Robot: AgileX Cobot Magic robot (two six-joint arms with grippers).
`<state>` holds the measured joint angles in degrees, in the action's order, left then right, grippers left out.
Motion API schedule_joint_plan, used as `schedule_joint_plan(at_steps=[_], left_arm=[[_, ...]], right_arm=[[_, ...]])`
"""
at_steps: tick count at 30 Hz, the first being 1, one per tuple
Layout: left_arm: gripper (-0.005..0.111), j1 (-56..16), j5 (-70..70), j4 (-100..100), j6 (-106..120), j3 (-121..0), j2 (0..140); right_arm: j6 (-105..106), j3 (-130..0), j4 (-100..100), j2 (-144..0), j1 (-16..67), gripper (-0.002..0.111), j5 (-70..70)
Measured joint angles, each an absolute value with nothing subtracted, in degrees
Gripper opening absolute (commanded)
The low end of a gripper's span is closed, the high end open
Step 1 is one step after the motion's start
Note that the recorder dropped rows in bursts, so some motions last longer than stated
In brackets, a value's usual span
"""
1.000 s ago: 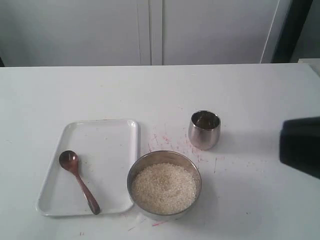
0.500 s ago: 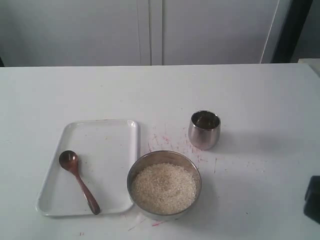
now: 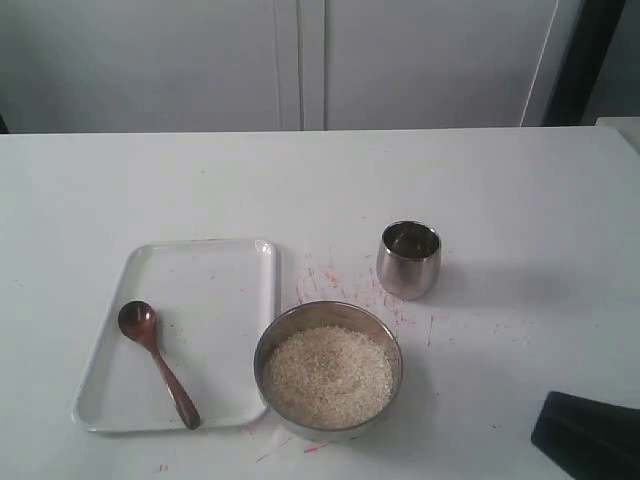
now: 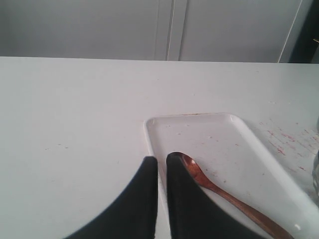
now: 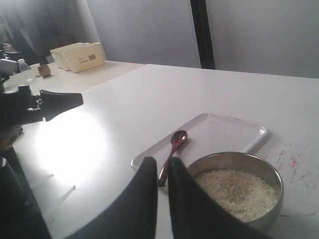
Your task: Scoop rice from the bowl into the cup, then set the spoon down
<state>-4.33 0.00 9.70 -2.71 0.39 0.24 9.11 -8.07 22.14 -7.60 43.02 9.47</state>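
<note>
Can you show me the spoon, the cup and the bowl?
spoon [image 3: 163, 368]: exterior view, middle of its handle.
cup [image 3: 409, 265]: exterior view, its outer side.
bowl [image 3: 330, 312]: exterior view, bare inner wall under the rim.

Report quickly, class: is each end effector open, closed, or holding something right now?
Left end effector: closed, holding nothing; the spoon lies on the tray.
Right end effector: closed, holding nothing.

- White tabletop, with red specks near the middle.
- White tray on the left.
- Steel bowl just beside the tray.
- Steel cup near the bowl, not touching it.
</note>
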Motion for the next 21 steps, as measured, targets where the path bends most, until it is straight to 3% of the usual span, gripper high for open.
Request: schedule_joint_plan(at_steps=[7, 21], left_arm=[[0.014, -4.3, 0.0, 9.7, -2.7, 0.4, 0.2], [0.014, -4.3, 0.0, 9.7, -2.7, 0.4, 0.2]], right_arm=[[14.2, -0.6, 22.1, -7.6, 43.0, 0.009, 2.8], [21.4, -0.3, 22.1, -7.6, 43.0, 0.009, 0.8]])
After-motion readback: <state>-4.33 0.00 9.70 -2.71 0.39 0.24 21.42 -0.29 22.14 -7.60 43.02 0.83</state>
